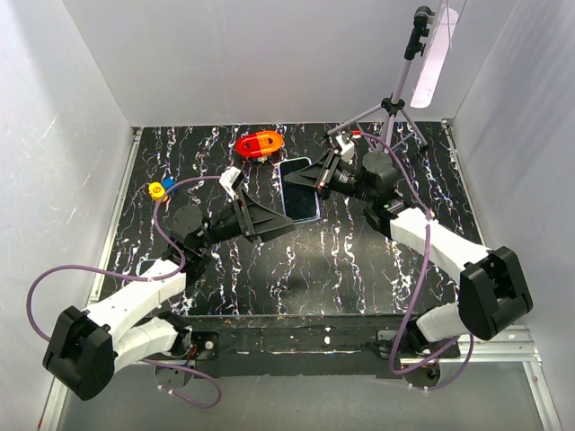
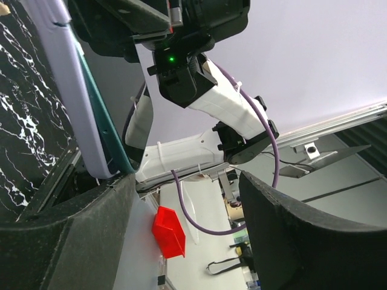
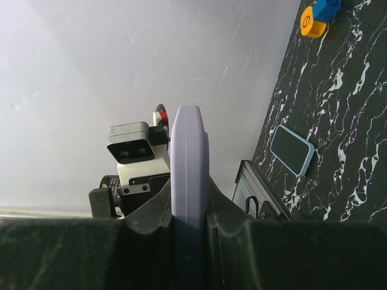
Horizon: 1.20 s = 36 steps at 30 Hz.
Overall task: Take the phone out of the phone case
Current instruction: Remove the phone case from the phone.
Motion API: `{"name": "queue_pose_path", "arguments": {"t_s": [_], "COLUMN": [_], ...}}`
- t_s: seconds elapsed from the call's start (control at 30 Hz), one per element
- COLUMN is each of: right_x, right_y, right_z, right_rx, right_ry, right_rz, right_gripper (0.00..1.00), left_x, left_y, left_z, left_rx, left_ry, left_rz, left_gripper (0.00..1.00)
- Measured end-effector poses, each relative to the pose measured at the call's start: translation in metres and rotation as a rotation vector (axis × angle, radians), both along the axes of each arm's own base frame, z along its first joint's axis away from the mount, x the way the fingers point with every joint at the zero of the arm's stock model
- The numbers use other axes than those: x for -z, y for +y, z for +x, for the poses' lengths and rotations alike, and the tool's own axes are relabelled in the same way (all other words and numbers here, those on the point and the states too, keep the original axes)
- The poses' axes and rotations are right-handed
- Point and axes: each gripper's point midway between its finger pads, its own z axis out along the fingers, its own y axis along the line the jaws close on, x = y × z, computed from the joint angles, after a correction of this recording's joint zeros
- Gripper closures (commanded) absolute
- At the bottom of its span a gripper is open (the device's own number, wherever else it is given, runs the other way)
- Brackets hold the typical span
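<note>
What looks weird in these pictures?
The phone case stands on edge, pinched by the right gripper, not lying flat. In the left wrist view a teal edge gapes away from its lavender shell.

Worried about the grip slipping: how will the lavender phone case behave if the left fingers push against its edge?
The lavender case sits pinched edge-on between the right fingers, so it should probably hold. Its rim seems to part from the teal edge in the left wrist view, suggesting a flexible shell. The smooth surface might slide.
</note>
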Motion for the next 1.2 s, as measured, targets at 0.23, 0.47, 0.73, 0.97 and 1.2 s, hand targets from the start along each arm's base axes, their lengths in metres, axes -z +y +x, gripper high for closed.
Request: {"name": "queue_pose_path", "arguments": {"t_s": [0.23,0.47,0.73,0.97,1.2], "right_x": [0.004,0.01,0.007,0.002,-0.001], "right_y": [0.0,0.001,0.009,0.013,0.014], "right_z": [-0.001,-0.002,-0.007,-0.007,-0.008], "right_rx": [0.002,0.013,0.014,0.03,0.028], "right_ry": [-0.007,-0.013,-0.062,-0.105,-0.119], "right_rz": [0.002,0.004,0.003,0.01,0.02], "right_gripper": [0.99,0.99,0.99,0.99,0.99], "left_x": [0.011,0.017,0.019,0.02,0.022], "left_y": [-0.002,-0.005,-0.002,-0.001,0.0], "left_z": [0.005,0.012,0.019,0.025,0.026], "left_rx": [-0.009,-0.001,0.004,0.009,0.007], "left_ry": [0.049,0.086,0.131,0.196,0.191], "left_rz": [0.028,0.064,0.065,0.045,0.054], "left_gripper": [0.36,0.42,0.57,0.69,0.78]}}
